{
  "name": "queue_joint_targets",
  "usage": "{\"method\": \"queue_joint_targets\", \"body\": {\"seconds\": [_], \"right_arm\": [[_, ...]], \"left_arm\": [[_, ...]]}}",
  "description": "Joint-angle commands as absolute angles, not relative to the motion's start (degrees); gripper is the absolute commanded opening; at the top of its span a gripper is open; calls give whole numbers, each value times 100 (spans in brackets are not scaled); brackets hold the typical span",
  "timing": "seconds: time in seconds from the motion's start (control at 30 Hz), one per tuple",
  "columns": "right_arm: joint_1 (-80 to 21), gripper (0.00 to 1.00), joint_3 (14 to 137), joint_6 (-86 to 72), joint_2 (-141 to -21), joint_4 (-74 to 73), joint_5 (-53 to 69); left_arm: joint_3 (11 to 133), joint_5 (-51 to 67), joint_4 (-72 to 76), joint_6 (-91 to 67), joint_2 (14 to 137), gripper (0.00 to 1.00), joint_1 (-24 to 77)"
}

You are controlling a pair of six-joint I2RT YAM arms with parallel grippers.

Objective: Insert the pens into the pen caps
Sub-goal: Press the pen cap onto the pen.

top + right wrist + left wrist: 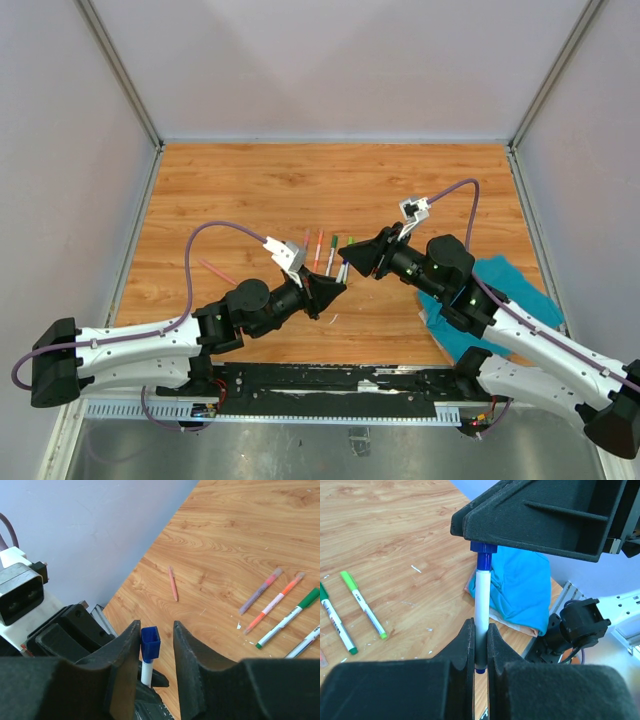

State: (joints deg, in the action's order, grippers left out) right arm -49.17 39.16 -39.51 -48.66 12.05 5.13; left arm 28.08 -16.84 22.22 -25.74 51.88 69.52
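Wood tabletop [300,190], pale walls [330,60]; left fingers [462,650] tight on blue pen [481,600], right fingers [125,665] apart around cap [150,642].

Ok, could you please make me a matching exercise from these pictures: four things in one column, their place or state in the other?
1 dark blue pen
2 teal cloth
3 light green pen
4 right gripper

a lying on the table beside a dark green pen
b open around the blue cap
c clamped in the left gripper
d bunched up by the right arm

Pairs: 1-c, 2-d, 3-a, 4-b
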Motion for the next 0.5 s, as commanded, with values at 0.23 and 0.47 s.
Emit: {"method": "queue_joint_targets", "body": {"seconds": [0.23, 0.47], "right_arm": [[-4975, 13, 3831, -4008, -4730, 1134, 765], [-4995, 1, 3406, -4077, -4576, 1114, 941]], "left_arm": [[3125, -1663, 2254, -2483, 5220, 1, 6953], [3182, -1649, 2297, -2515, 5249, 1, 6953]]}}
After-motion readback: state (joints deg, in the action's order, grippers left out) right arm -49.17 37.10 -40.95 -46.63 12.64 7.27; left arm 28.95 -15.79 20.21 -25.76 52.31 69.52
